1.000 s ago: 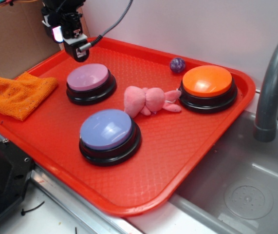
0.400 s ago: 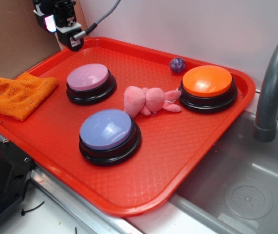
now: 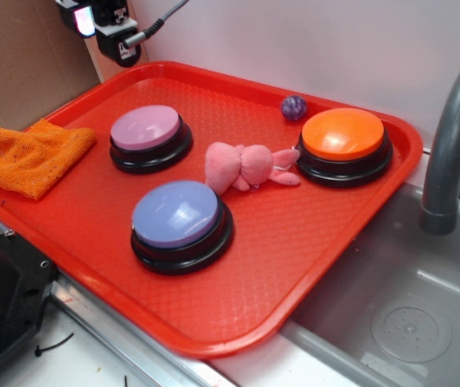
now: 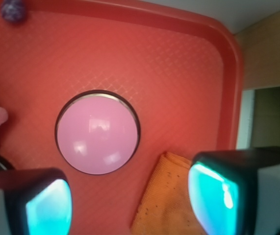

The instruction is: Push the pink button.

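The pink button (image 3: 144,127) (image 4: 97,132), a pale pink dome on a black base, sits at the back left of the red tray (image 3: 294,242). My gripper (image 3: 105,28) (image 4: 130,208) hangs high above the tray's back left corner, up and to the left of the button and well clear of it. Seen from the wrist camera, its two fingers stand wide apart with nothing between them, the button showing below and ahead.
A bluish-purple button (image 3: 177,216) sits at the tray's front, an orange button (image 3: 343,137) at the right, and a pink plush toy (image 3: 246,165) between them. A small purple ball (image 3: 294,106) lies at the back. An orange cloth (image 3: 32,153) drapes the left rim. A sink and faucet (image 3: 451,145) stand to the right.
My gripper has risen and drifted left, away from the pink button, over the last second. Nothing on the tray has moved.
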